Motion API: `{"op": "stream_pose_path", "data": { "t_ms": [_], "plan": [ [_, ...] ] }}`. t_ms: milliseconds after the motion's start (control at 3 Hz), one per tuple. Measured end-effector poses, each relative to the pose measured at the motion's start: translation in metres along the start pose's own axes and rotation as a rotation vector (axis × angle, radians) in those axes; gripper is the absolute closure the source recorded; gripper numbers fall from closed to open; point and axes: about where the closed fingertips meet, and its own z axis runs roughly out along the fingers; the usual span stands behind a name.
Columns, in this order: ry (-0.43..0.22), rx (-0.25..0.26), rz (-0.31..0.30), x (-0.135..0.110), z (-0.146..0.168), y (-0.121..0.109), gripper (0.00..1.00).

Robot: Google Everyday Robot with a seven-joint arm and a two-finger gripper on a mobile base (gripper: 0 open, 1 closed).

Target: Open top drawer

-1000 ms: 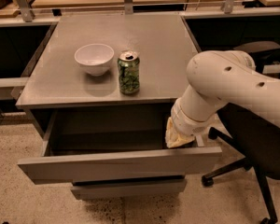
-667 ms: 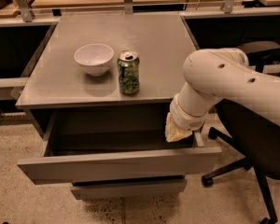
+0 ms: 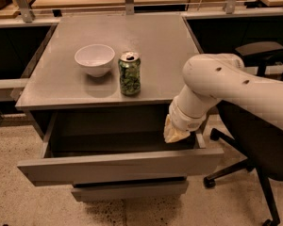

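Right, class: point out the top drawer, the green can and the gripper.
top drawer [image 3: 118, 166], camera view, middle of its front panel.
green can [image 3: 130, 75], camera view, its side.
gripper [image 3: 176, 133], camera view, its tan part at the drawer's right end.

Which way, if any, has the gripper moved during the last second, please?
Yes, slightly: the gripper, at the right end of the open top drawer, has shifted left, toward the green can on the cabinet top.

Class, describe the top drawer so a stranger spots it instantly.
Find the grey cabinet holding a bowl and can. Directly under its top, the top drawer stands pulled out, the gripper at its right end. Its front is wider than the slimmer front below.
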Motion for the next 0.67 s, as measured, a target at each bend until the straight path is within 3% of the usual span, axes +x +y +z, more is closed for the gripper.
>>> {"op": "stream_pose_path", "data": {
  "t_ms": [333,667],
  "plan": [
    [0.005,-0.022,-0.007,-0.003,0.013,-0.002,1.00],
    [0.014,-0.079,0.008,-0.002,0.039,0.002,1.00]
  ]
}}
